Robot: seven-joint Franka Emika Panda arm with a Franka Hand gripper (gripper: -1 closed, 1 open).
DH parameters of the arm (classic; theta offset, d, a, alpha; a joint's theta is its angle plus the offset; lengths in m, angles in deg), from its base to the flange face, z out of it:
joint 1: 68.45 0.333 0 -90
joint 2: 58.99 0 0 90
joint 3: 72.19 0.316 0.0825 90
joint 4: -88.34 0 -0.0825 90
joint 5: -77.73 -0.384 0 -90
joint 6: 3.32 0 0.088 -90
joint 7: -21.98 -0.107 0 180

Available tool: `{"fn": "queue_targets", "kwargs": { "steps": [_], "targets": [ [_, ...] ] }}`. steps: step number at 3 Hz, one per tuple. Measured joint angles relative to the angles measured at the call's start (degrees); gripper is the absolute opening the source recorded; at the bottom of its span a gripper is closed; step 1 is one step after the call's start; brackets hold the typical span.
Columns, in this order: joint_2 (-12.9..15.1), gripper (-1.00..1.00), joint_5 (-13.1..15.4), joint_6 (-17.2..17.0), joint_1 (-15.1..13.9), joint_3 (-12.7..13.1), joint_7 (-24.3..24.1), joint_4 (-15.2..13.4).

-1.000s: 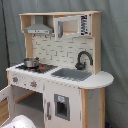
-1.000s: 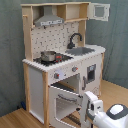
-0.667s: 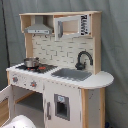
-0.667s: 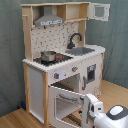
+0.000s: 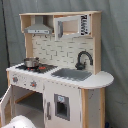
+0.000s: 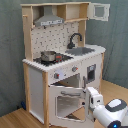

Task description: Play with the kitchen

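Kitchen (image 6: 62, 60) stands centre frame, its oven door (image 6: 67, 102) hanging open at 6 o'clock. Gripper (image 6: 93, 100) presses near the door's edge, opening indiscernible; excess force risks straining hinges.

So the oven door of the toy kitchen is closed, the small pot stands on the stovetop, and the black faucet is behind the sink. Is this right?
Not quite: the oven door is open, swung sideways and outward, as the second exterior view shows. The rest holds: the small pot stands on the stovetop, and the black faucet is behind the sink of the toy kitchen.
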Motion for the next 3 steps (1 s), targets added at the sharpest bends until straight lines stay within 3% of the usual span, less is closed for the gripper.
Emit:
{"fn": "queue_targets", "kwargs": {
  "steps": [2,3],
  "targets": [
    [-0.1,1.0,0.07,9.45,-3.38,-0.25,3.65,-4.0],
    [-0.17,1.0,0.16,14.13,-6.5,0.14,5.76,-4.0]
  ]
}}
